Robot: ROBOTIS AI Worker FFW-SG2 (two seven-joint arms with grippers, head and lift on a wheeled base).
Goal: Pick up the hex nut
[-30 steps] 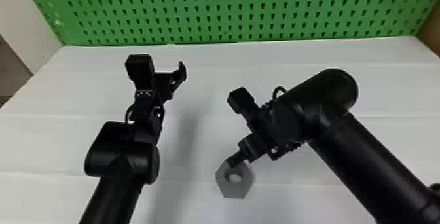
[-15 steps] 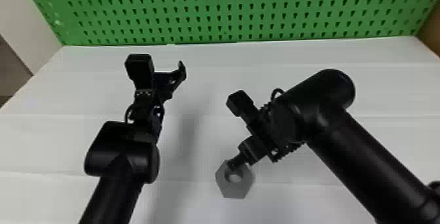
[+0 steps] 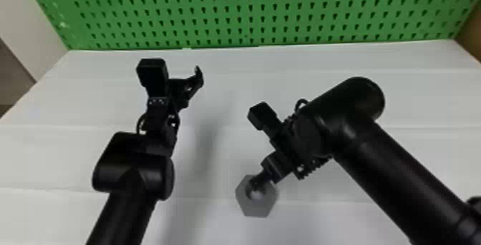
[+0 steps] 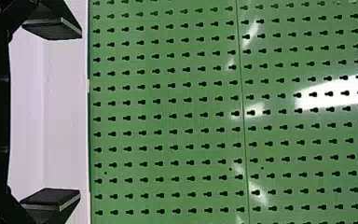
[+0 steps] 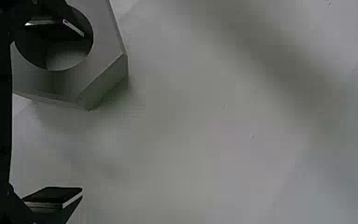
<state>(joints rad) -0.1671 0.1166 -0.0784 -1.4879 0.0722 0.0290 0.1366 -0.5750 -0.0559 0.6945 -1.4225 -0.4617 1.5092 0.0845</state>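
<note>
While the white table (image 3: 411, 94) stretches right across the scene, the green board (image 3: 247, 11) stands along its far edge! Over the table, the right arm (image 3: 379, 162) angles inward, the left arm (image 3: 132, 176) out to its side. And the grippers? The left one (image 3: 186, 83) is spread wide, empty, facing the board; the right one (image 3: 270, 172) is spread wide too, gripping nothing! Here's the nut (image 3: 259, 206), flat on the table below the right gripper, one finger (image 5: 56, 29) at its hole, the other well apart.
</note>
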